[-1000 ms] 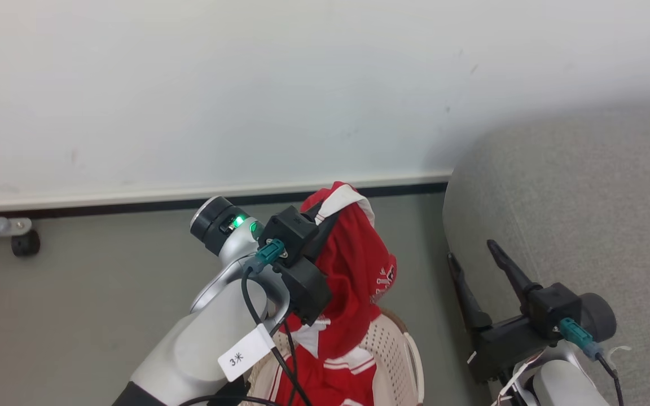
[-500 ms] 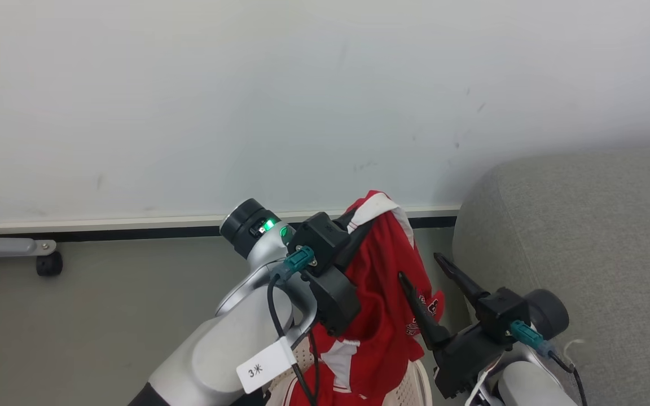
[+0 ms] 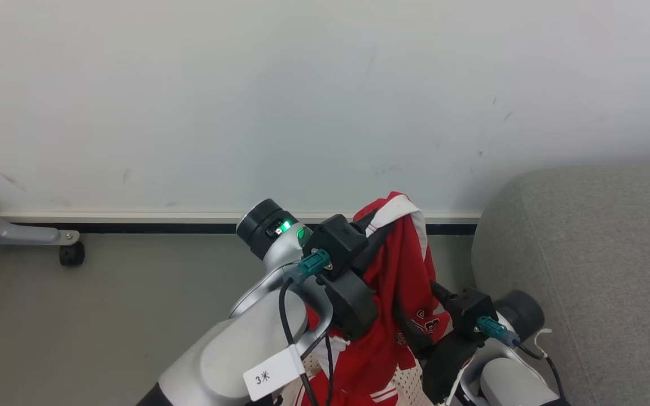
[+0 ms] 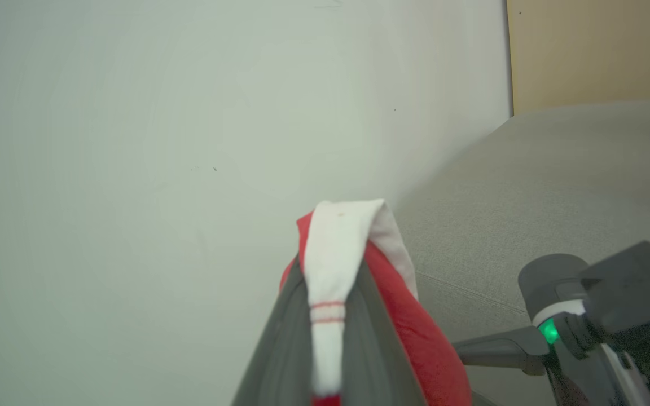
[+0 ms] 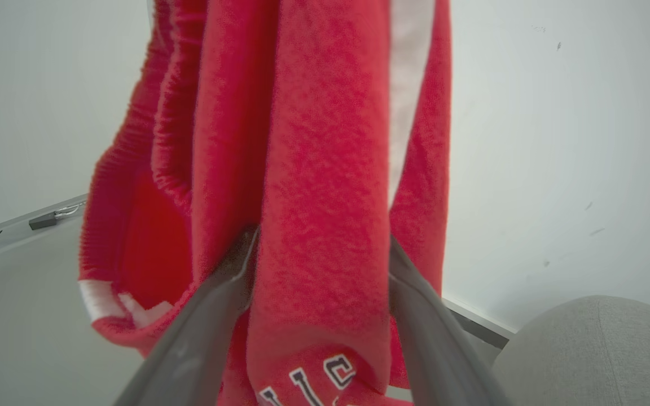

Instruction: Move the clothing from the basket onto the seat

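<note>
**Figure. One garment lifted between basket and sofa.** The left claw (image 4: 333,265), pressed together, is pinching the white-banded edge of a bright red sports garment (image 3: 395,282) of fuzzy fabric with white stripes and navy-and-white lettering. It is holding the garment up in front of the pale wall (image 3: 246,113). The garment is hanging from that single pinch in a long limp fold. Its lower end is reaching down towards the small cream-white perforated plastic basket (image 3: 408,381) at the bottom edge of the head view; whether it is hanging clear of the basket cannot be told. The large grey fabric-upholstered sofa (image 3: 584,270) is standing just beside, on the robot's right, and the garment is not yet lying on it.

*Handling.* The cloth is judged light, soft and slippery, so it is likely to drape and swing rather than hold a shape. A banded edge gives the firmest hold. A second hold on the gathered fold above the lettering would steady the hanging part.

*Pose.* The left forearm is rising from the lower centre of the head view, its claw pointing up and rightwards. The right claw (image 5: 322,237) is spread, its fingers (image 5: 206,321) straddling the hanging fold from low on the right; the cloth is brushing them but is not nipped.
</note>
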